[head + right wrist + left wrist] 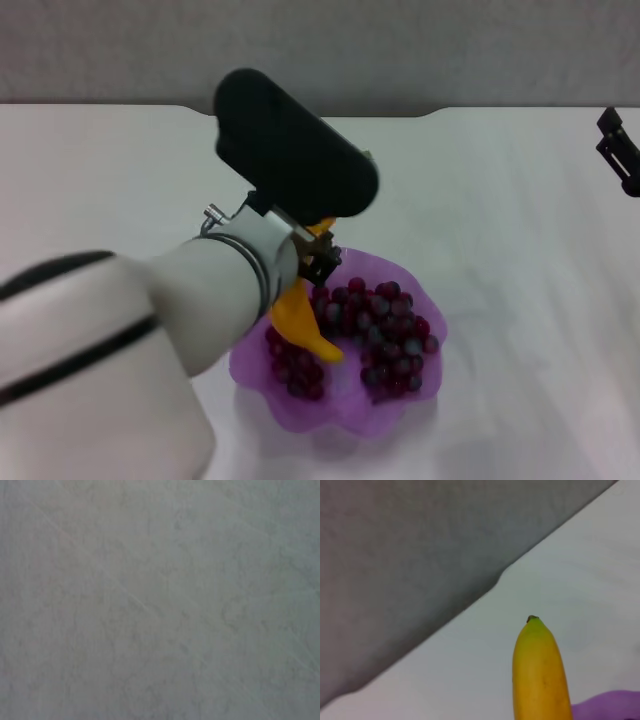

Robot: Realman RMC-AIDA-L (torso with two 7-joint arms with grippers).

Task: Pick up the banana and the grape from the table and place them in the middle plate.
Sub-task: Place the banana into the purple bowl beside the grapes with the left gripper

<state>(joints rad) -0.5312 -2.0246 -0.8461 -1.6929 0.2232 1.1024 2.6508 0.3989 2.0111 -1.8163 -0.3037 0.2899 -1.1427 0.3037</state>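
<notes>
Glossy, stiff and likely slippery, the banana point(300, 318) hangs mid-length in the closed left claw point(318, 252) over the middle plate point(400, 415).

Head view looks forward and down across the table point(500, 180) to the grey wall. Left wrist view sits close behind the banana point(540, 675), facing the table edge and wall; both share banana and purple plate point(400, 410). Right wrist view: featureless grey, probably wall.
</notes>
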